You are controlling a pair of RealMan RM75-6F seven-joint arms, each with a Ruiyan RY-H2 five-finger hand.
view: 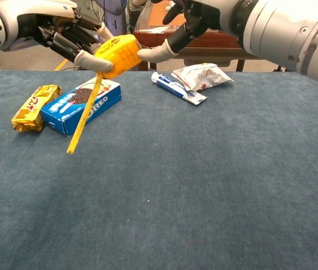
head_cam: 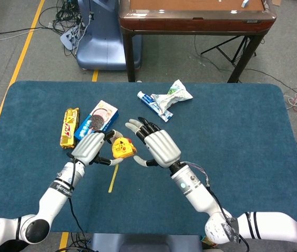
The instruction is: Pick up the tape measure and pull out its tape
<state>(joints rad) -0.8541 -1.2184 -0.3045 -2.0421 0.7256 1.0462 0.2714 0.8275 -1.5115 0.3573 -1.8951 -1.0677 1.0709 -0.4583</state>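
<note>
My left hand (head_cam: 91, 147) (view: 68, 35) holds the yellow tape measure (head_cam: 123, 148) (view: 117, 55) above the table, between the fingers and the thumb. A length of yellow tape (head_cam: 114, 178) (view: 85, 115) hangs out of the case and slants down to the left. My right hand (head_cam: 156, 145) (view: 189, 19) is right beside the case with its fingers spread, and its thumb tip touches or nearly touches the case's right side. It holds nothing.
On the blue table (head_cam: 232, 157) lie a blue Oreo box (head_cam: 98, 118) (view: 81, 105), a gold snack bar (head_cam: 70, 126) (view: 35, 106), a toothpaste tube (head_cam: 152, 104) (view: 178, 88) and a white packet (head_cam: 174, 95) (view: 202, 75). A wooden table (head_cam: 195, 18) stands behind.
</note>
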